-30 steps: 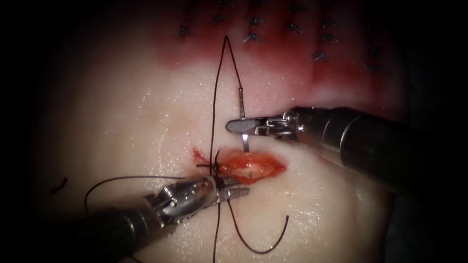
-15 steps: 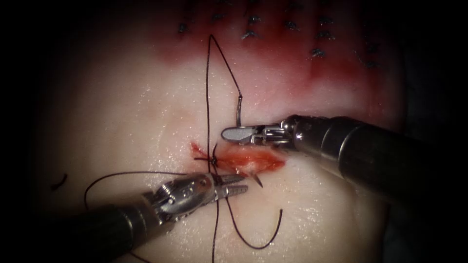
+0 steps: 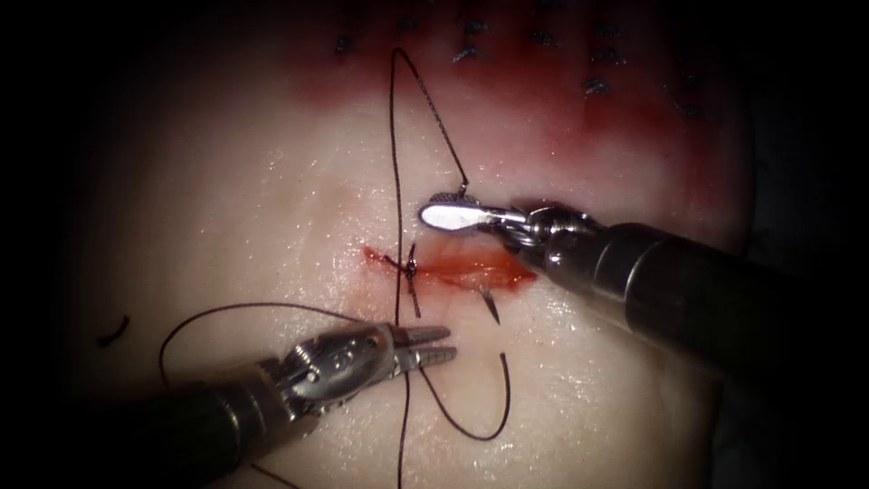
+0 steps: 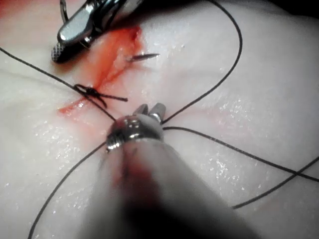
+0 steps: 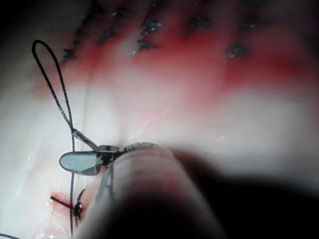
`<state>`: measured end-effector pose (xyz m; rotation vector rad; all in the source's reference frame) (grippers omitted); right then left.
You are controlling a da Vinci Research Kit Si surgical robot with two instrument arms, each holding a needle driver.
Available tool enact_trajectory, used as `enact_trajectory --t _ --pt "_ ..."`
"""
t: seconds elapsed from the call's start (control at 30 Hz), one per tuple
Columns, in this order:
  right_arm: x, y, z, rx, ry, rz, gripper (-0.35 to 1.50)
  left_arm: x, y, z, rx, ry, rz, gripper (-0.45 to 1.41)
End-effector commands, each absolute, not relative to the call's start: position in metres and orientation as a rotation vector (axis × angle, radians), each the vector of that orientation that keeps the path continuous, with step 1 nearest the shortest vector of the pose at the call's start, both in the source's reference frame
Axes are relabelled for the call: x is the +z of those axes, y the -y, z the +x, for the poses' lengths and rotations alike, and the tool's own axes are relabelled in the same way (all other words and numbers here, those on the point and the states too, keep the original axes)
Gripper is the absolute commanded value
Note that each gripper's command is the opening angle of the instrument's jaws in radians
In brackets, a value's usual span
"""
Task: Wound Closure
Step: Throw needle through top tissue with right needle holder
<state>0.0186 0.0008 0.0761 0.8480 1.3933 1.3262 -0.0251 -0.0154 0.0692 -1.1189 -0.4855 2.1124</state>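
Tissue: the pale pork slab lies under both tools, with red fluid spread across it beyond the right gripper.
Cut: the short red cut runs just beneath the right gripper and just ahead of the left one; a knot sits at its left end, beside the right gripper's tip.
Right gripper: the right gripper is open around the needle near its thread end, hard against the far edge of the cut.
Left gripper: the left gripper hangs released on the near side, grasping nothing, with thread crossing beside it.
Thread: the thread rises away from the right gripper, loops, and drops past the left gripper.
Needle: the needle is in the tissue, its tip out on the near side, between the two grippers.
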Motion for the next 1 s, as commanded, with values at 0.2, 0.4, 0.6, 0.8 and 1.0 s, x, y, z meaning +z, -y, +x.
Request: enact_trajectory --t 0.2,0.4,0.6,0.8,1.0 --pt "0.0762 -0.0034 0.0169 0.945 -1.348 0.650 1.26 0.0698 0.0153 -0.0259 2.112 0.484 -1.121 0.15" --pt "0.0761 -0.0036 0.0172 0.773 -1.342 0.578 1.31 0.0698 0.0152 -0.0260 2.111 0.482 -1.120 0.17" --pt "0.0762 -0.0048 0.0172 0.765 -1.350 0.560 1.35 0.0697 0.0153 -0.0260 2.122 0.478 -1.125 0.21" --pt "0.0760 -0.0070 0.0170 0.767 -1.375 0.549 1.36 0.0695 0.0155 -0.0261 2.132 0.472 -1.129 0.30" --pt "0.0756 -0.0065 0.0171 0.829 -1.351 0.634 0.12 0.0695 0.0155 -0.0261 2.129 0.470 -1.132 0.35"
